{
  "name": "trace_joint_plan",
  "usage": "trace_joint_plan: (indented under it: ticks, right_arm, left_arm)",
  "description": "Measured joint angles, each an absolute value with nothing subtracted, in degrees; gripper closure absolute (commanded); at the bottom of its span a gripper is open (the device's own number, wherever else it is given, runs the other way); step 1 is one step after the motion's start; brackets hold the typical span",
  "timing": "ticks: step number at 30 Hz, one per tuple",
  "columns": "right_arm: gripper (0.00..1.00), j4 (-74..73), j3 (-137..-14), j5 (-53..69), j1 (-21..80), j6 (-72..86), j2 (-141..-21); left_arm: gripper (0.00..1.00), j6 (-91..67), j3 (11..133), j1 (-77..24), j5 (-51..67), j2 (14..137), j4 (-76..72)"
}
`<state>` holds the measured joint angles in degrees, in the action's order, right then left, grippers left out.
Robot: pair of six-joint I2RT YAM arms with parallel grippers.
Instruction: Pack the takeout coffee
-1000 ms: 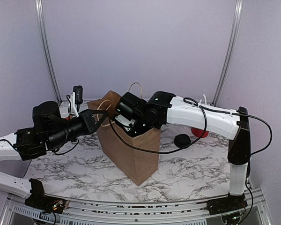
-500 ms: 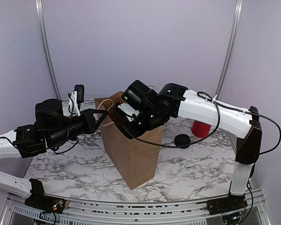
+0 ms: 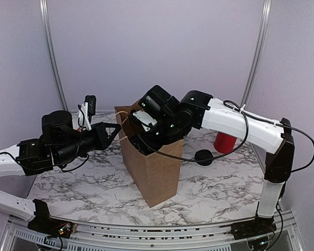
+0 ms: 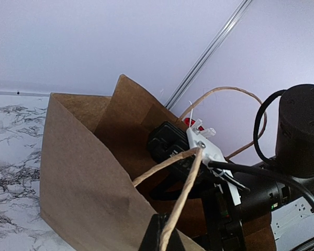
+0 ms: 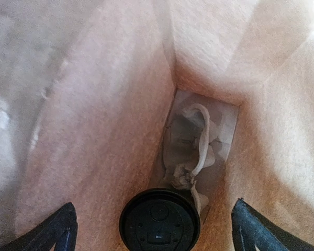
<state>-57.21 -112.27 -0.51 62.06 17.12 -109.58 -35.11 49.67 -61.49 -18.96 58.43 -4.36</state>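
Takeout coffee (image 5: 159,221) stands upright, lid up, low-centre inside paper bag (image 3: 154,170); right gripper (image 5: 153,205) is spread wide, left gripper (image 4: 158,238) pinches the handle (image 4: 182,194).

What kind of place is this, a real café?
Probably a robot test booth, not a café: plain lilac walls with metal rails, two arms bolted at a marble-pattern table, one brown paper bag.

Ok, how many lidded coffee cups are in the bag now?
1: the takeout coffee stands upright on the floor of the paper bag, below the open right gripper. The bag's nearest corner is in view.
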Motion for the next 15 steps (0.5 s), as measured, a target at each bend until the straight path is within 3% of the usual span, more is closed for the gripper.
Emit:
trace_joint_plan:
  ticks: [15]
  right_arm:
    - [0.0, -52.49, -111.53, -0.58, 62.76, 15.77, -104.73]
  left_arm:
    - [1.0, -35.14, 50.63, -61.49, -19.03, 58.61, -4.16]
